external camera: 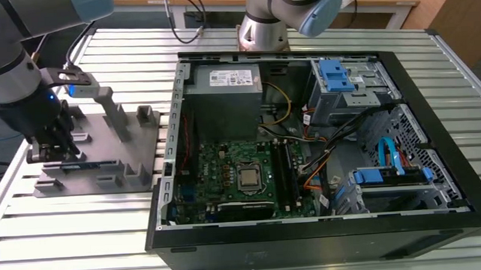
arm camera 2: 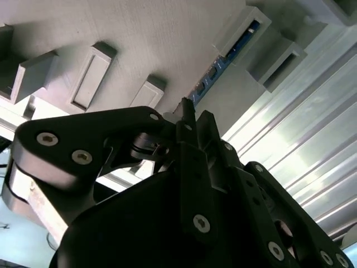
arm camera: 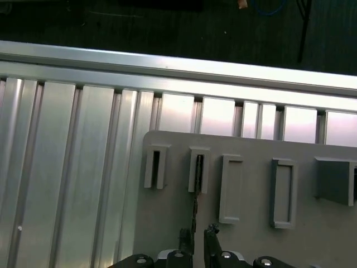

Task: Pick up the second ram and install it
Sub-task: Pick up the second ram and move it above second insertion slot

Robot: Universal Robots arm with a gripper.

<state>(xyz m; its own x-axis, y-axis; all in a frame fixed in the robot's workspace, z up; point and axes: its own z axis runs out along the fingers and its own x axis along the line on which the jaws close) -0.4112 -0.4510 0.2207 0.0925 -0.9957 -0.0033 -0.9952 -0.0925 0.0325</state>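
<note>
While your gripper (external camera: 57, 147) hangs over the grey holder plate (external camera: 92, 131) on the slatted bench (external camera: 76, 237), the second ram (external camera: 88, 166) sits on edge in the plate's slotted blocks, at about 5 o'clock from the jaws in the exterior view and close beneath them. You see the plate at 9 o'clock from the open computer case (external camera: 308, 243), just beside its wall, with the green motherboard (external camera: 225, 156) lying flat inside the case.

In the first wrist view the jaws of the gripper (arm camera: 199, 234) are spread a little, with a narrow gap between the tips, and the ram's thin dark edge (arm camera: 195, 195) runs from a slot block straight toward that gap. You cannot tell whether the tips touch the strip. In the second wrist view the blue strip (arm camera 2: 223, 61) leads up to the tips of the gripper (arm camera 2: 195, 114).
</note>
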